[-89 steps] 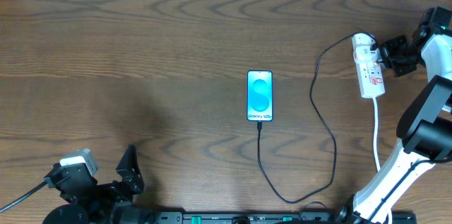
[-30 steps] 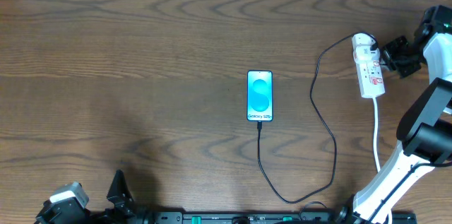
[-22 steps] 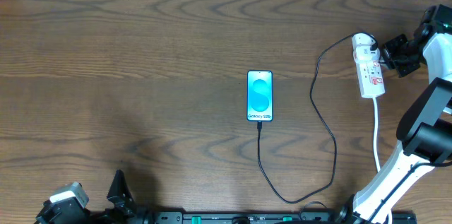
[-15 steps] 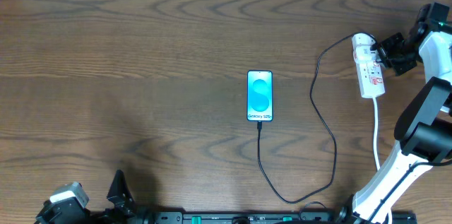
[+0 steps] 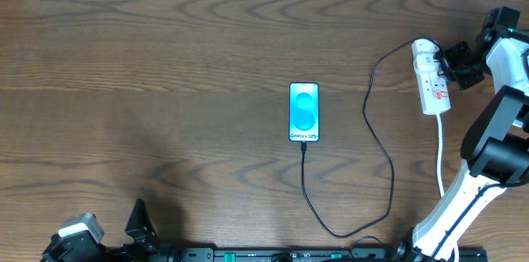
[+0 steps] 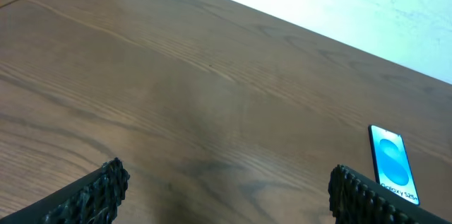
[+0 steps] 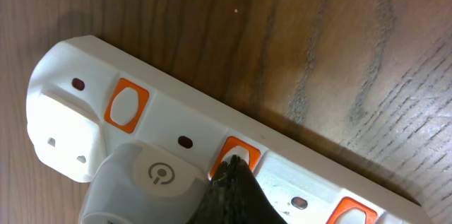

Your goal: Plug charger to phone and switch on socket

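Right wrist view showed the socket point(image 7: 176, 125) lying directly under the right gripper point(image 7: 229, 178). Its fingers were pinched fully together with nothing between them, forming one blunt tip that rested on the middle orange switch point(image 7: 240, 152). That closed shape suited a push on a small rocker, so I judged the switching step to be in hand. Just beside the tip, a white adapter point(image 7: 145, 181) sat in the strip, presumably the charger's mains end. Overhead, the charger point(image 5: 380, 146) ran from the adapter away from the right gripper in a slack loop to the phone point(image 5: 304, 112). It met the phone's lower edge, so the plugging step looked done, though the joint was too small to confirm. The phone lay flat, screen up, well apart from both grippers, near the middle of the table point(image 5: 165, 47). A white cord point(image 5: 440, 150) trailed from the socket back toward the right arm's base. The left gripper point(image 6: 226, 206) hung low at the near edge, jaws spread wide and empty, well apart from everything, likely parked out of the way. Counted: one socket, three orange switches in the wrist view, one adapter, one charger, one phone, one white cord, two grippers.
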### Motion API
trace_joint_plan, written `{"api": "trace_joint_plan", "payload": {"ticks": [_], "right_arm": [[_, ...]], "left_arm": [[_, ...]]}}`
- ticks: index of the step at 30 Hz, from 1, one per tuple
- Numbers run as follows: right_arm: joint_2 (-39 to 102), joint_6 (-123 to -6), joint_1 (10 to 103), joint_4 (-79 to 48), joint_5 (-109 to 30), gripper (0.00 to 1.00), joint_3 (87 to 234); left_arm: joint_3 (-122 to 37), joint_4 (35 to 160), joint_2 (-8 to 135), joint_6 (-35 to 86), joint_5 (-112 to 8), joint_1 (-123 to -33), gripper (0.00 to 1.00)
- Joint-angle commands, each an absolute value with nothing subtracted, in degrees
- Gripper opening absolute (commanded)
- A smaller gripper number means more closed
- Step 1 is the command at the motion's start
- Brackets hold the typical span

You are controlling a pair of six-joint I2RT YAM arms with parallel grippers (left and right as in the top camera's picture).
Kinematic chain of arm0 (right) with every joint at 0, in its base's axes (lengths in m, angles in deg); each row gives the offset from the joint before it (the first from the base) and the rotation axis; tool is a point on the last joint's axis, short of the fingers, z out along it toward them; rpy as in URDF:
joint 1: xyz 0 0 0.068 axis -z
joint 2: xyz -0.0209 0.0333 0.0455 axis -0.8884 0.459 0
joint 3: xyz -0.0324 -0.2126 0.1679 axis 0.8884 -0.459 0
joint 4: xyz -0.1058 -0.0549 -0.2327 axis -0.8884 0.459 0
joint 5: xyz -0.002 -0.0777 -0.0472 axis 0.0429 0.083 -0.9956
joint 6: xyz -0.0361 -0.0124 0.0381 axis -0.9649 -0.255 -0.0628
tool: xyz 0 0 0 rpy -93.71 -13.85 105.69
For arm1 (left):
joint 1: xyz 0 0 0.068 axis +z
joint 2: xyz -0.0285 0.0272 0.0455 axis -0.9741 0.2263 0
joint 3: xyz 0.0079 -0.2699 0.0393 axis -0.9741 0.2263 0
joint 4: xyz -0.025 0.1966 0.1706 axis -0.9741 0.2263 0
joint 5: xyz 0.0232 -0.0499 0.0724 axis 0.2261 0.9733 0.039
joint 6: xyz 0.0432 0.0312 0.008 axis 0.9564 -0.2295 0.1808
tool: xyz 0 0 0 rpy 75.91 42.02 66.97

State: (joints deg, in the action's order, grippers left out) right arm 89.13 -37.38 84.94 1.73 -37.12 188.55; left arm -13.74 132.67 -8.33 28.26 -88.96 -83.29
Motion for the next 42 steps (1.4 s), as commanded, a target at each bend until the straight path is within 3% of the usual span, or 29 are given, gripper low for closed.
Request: {"api": "trace_joint_plan", "payload": {"ticks": [1, 7, 17, 30, 32, 36, 42], "right_arm": [[91.7, -38.7, 83.8, 3.1, -33.9, 0.01, 188.4], [85.8, -41.6, 84.9, 6.0, -37.0, 0.01, 188.4], [61.9, -41.4, 85.5, 10.2, -59.4, 0.01, 188.4], [30.2, -41.5, 85.2, -4.1, -45.9, 0.02, 188.4], [26.8, -43.7, 85.1, -5.5, -45.9, 0.06, 188.4], [21.0, -50.2, 85.1, -4.1, -45.9, 0.09, 188.4], [15.2, -50.4, 81.7, -0.7, -46.1, 0.08, 188.4]], "left_arm": [[-14.2, 132.8, -8.4, 27.9, -89.7, -83.0, 0.93], [-14.2, 132.8, -8.4, 27.9, -89.7, -83.0, 0.93], [-14.2, 132.8, -8.4, 27.9, -89.7, -82.0, 0.93], [-14.2, 132.8, -8.4, 27.9, -89.7, -78.9, 0.93], [-14.2, 132.8, -8.4, 27.9, -89.7, -78.9, 0.93], [-14.2, 132.8, -8.4, 27.9, -89.7, -78.9, 0.93], [-14.2, 132.8, -8.4, 27.9, -89.7, -78.9, 0.93]]}}
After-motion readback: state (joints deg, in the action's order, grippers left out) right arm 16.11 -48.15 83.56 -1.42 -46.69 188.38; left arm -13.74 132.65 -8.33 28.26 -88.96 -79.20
